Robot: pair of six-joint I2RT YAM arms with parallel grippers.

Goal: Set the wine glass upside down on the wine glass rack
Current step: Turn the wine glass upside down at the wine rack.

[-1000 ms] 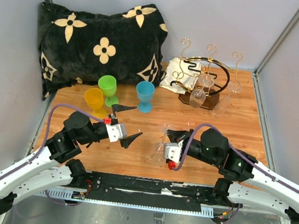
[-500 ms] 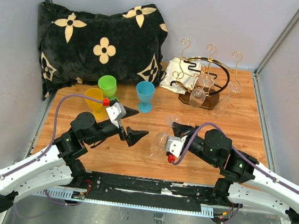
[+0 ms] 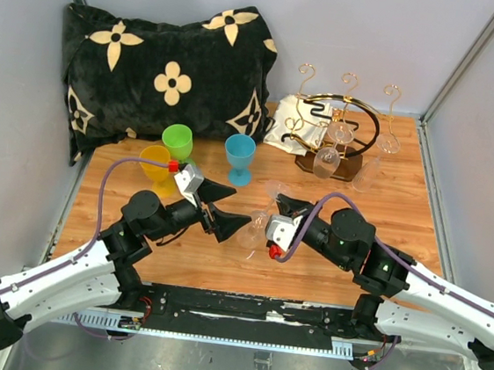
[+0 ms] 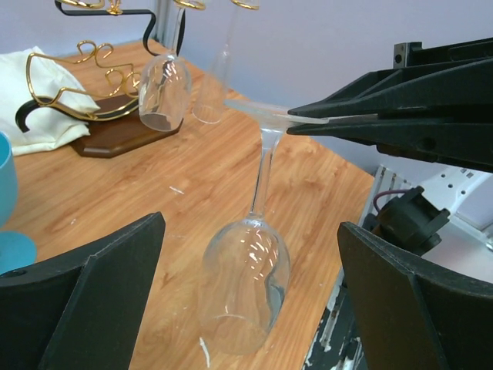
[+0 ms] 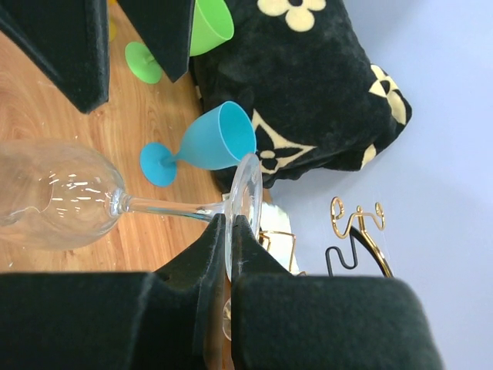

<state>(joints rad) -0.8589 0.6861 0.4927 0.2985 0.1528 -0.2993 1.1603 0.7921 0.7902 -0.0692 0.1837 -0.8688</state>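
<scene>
My right fingers (image 5: pixel 222 245) pinch the wine glass (image 4: pixel 246 270) foot, bowl down; left fingers (image 3: pixel 231 208) wide open. Well apart from the rack (image 3: pixel 348 167), not hung yet.

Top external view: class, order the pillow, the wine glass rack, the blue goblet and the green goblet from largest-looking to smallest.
1. The pillow.
2. The wine glass rack.
3. The blue goblet and the green goblet look about alike, so they are not ranked.
</scene>
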